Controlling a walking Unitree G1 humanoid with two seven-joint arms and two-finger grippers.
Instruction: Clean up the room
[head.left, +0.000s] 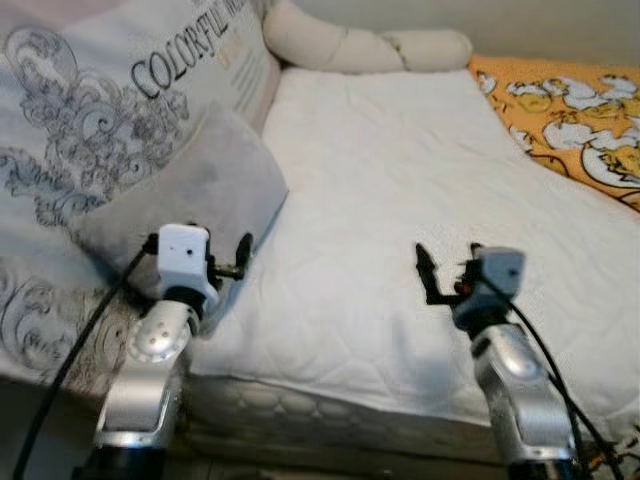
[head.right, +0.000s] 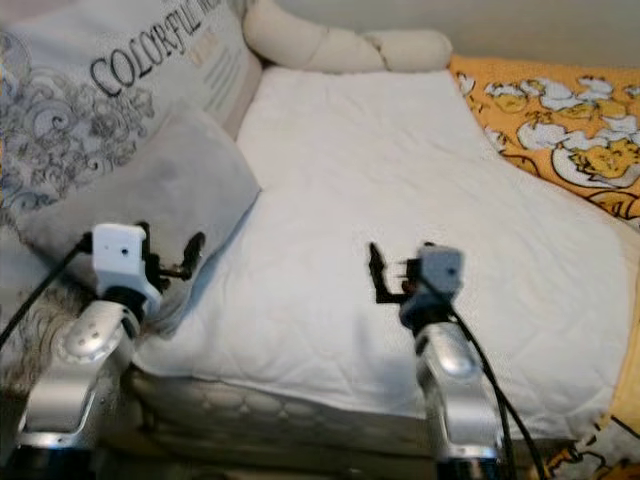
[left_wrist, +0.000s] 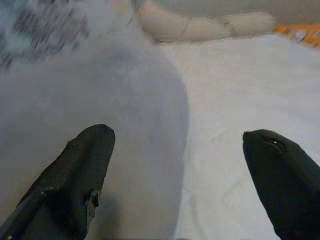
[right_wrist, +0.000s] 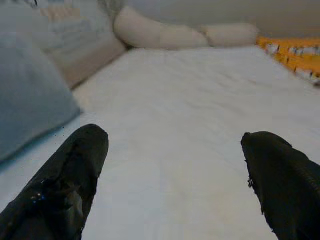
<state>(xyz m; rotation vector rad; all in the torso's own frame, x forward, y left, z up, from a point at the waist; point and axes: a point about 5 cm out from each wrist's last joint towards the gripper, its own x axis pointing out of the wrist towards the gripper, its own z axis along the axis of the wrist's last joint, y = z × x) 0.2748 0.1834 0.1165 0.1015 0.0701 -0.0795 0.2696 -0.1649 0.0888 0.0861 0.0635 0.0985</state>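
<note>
A white quilted mattress (head.left: 400, 160) spreads before me. On its left side a grey pillow (head.left: 195, 185) leans against a large patterned cushion (head.left: 90, 90) printed with the word COLORFUL. My left gripper (head.left: 197, 245) hovers open at the grey pillow's near corner, and the left wrist view has the grey pillow (left_wrist: 115, 110) under the left finger (left_wrist: 80, 170). Over the bare mattress near the front edge, my right gripper (head.left: 448, 255) is also open with nothing between its fingers (right_wrist: 70, 175).
A cream bolster (head.left: 350, 45) lies along the head of the bed. An orange patterned blanket (head.left: 570, 110) covers the right side. The mattress front edge (head.left: 330, 410) drops off just below both arms.
</note>
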